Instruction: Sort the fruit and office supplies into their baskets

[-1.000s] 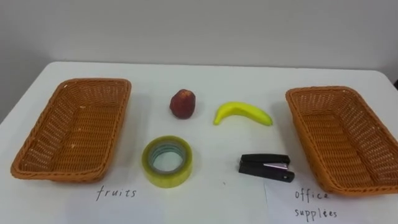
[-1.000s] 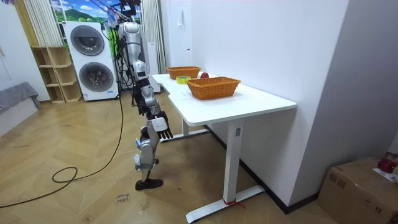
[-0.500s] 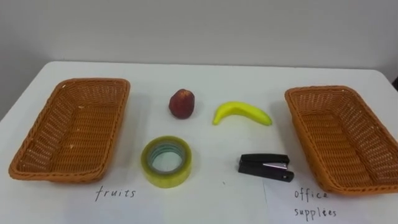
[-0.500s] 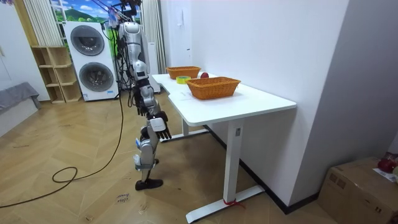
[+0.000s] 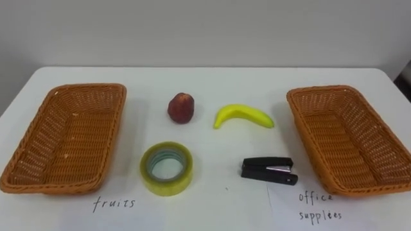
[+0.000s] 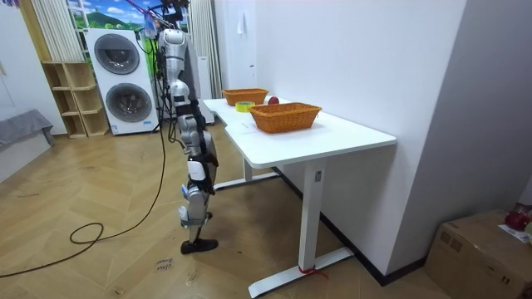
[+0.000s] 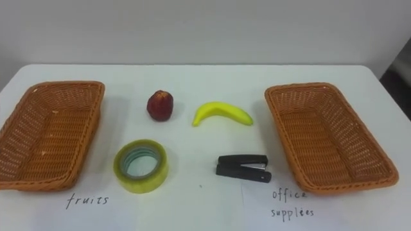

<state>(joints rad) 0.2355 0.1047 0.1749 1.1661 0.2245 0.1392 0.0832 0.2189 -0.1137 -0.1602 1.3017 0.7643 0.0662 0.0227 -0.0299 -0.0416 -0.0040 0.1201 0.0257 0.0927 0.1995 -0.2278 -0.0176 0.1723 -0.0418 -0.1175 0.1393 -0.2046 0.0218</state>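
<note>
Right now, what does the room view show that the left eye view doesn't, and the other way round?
Room view: the robot standing at the table's long side, stacked washing machines, a wooden shelf and a cardboard box on the floor. Left eye view: the banana, the black stapler and handwritten labels. Both: the white table, the left basket and right basket, both empty, the tape roll and the red apple.

Red apple [image 5: 181, 107], yellow banana [image 5: 243, 116] behind tape roll [image 5: 166, 168], black stapler [image 5: 268, 171]; all between left basket [image 5: 64, 138], right basket [image 5: 340, 141]
</note>
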